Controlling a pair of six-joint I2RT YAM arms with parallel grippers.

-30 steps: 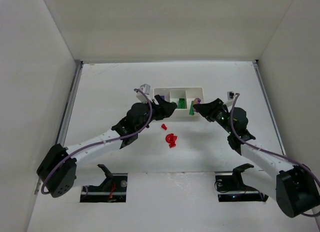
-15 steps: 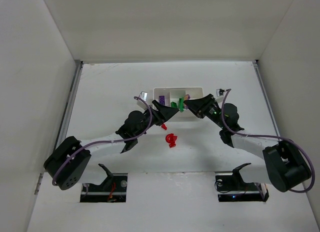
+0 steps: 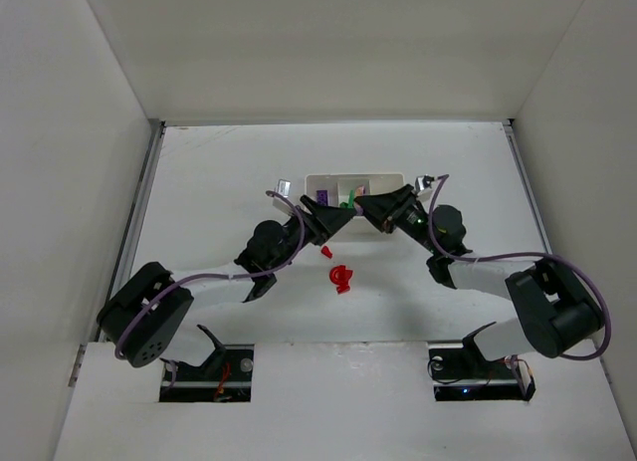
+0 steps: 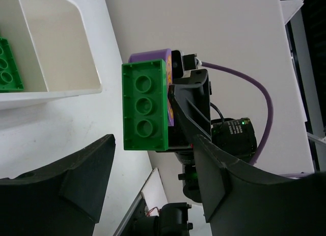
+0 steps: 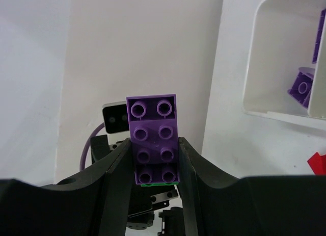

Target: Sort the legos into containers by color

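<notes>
White walls close in a white table (image 3: 219, 182) in the top view. The white tray (image 3: 383, 179) sits mid-table, and the left gripper (image 3: 338, 214) and right gripper (image 3: 373, 207) meet at its near edge. Purple shows in the tray's left compartment and green in the middle one. The red legos (image 3: 340, 277) lie loose on the table, near the tray, and none that I can see is in it.

From the left wrist, the left gripper (image 4: 153, 154) has its jaws apart with nothing between them. It faces a green brick (image 4: 145, 106) stuck to a purple brick (image 4: 150, 56), both held out by the other arm. A sorted green brick (image 4: 9, 65) lies in the tray.

From the right wrist, the right gripper (image 5: 153, 159) is clamped on the purple brick (image 5: 153, 139), with the green one beneath it (only a sliver shows). Sorted purple bricks (image 5: 301, 86) lie in the tray.

The job looks partway done. This stuck pair likely needs splitting and filing by color, and the reds are still unsorted.
</notes>
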